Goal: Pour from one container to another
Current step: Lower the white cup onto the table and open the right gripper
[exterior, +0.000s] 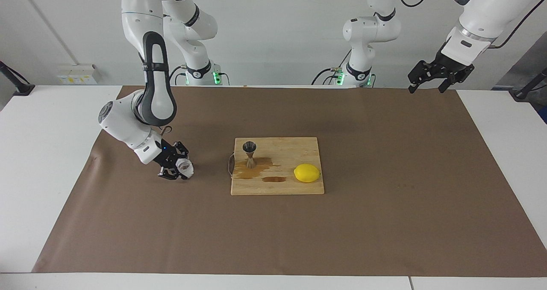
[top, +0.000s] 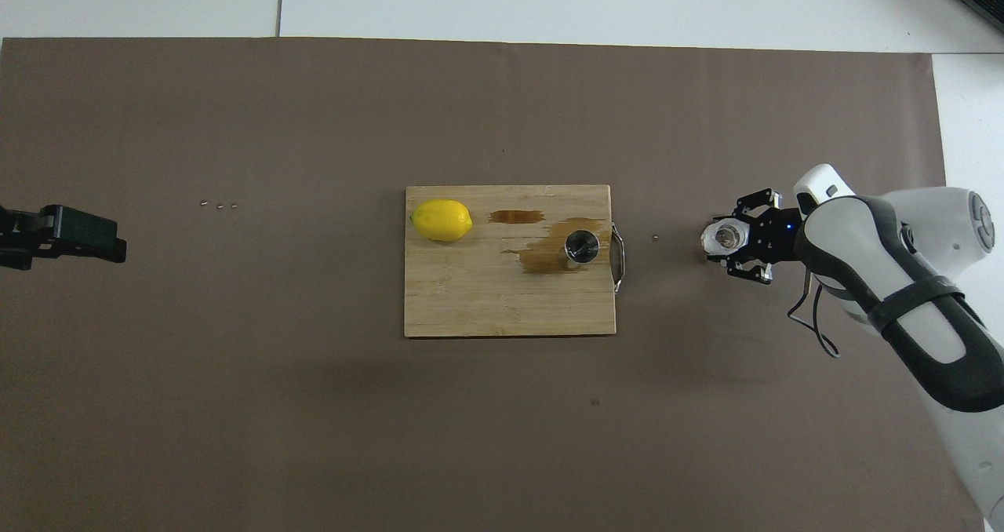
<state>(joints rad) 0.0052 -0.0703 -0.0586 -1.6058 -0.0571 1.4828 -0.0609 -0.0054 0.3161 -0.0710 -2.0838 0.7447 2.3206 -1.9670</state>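
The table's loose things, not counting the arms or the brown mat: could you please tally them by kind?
Glass cup: 1
Steel jigger: 1
Lemon: 1
Wooden cutting board: 1
Total: 4

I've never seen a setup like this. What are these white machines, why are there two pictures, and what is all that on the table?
These are two robot arms bolted at one end of a table, each ending in a two-fingered gripper. One picture faces them from across the table; the other looks down from above their end.

On the brown mat lies a wooden cutting board carrying a lemon and a steel jigger, an hourglass-shaped measure standing in a dark wet stain.

The right gripper is down at the mat beside the board, toward the right arm's end of the table, around a small glass cup that sits upright on the mat. Whether it grips the cup is unclear. The left gripper waits open, high over the mat's side edge.
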